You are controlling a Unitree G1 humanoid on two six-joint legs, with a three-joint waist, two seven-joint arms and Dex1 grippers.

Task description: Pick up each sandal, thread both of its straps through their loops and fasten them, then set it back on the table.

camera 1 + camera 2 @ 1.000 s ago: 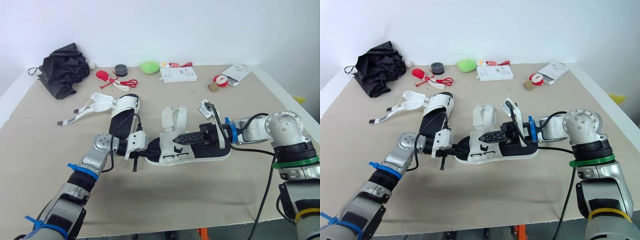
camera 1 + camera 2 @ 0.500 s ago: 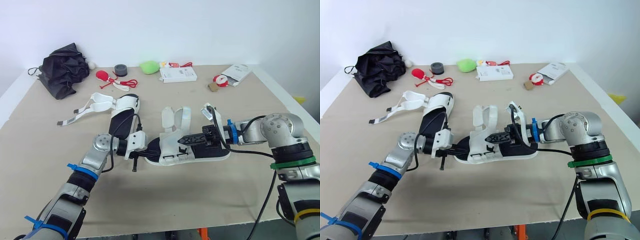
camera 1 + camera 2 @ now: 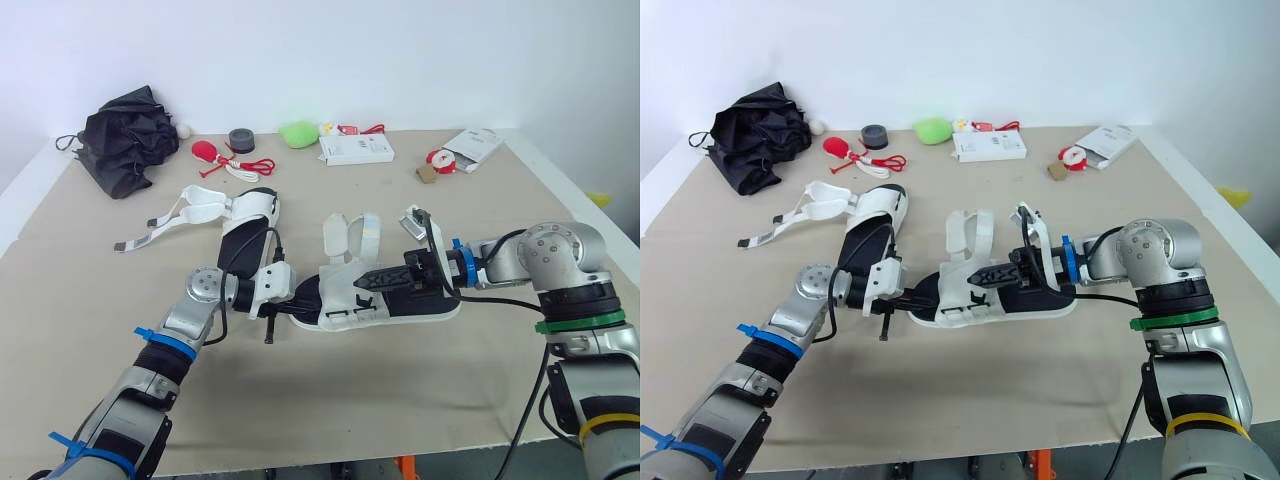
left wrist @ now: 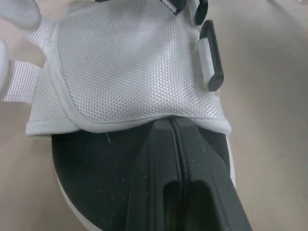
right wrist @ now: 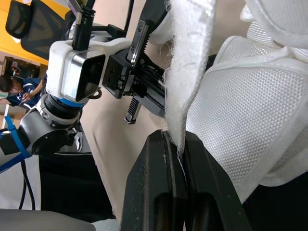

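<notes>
A white mesh sandal (image 3: 390, 305) with a black footbed lies mid-table, between both arms. My left gripper (image 3: 306, 290) is shut, lying over the footbed at the toe end, its fingertips (image 4: 172, 126) touching the edge of the mesh upper (image 4: 130, 72). Two black strap loops (image 4: 211, 57) sit on that upper's side. My right gripper (image 3: 378, 279) reaches in from the heel side, shut on a white strap (image 5: 190, 57) that stands up from the sandal. A second white sandal (image 3: 245, 222) lies to the far left with its straps (image 3: 160, 228) spread loose.
Along the far edge lie a black crumpled umbrella (image 3: 125, 135), red string items (image 3: 210, 155), a grey tape roll (image 3: 241, 137), a green lump (image 3: 298, 133), a white box (image 3: 356, 149) and an opened packet (image 3: 472, 145). A person (image 5: 12, 89) sits off past my left arm.
My right gripper has shifted slightly with the strap, which now stands a little more upright. The left arm and the far sandal have not moved.
</notes>
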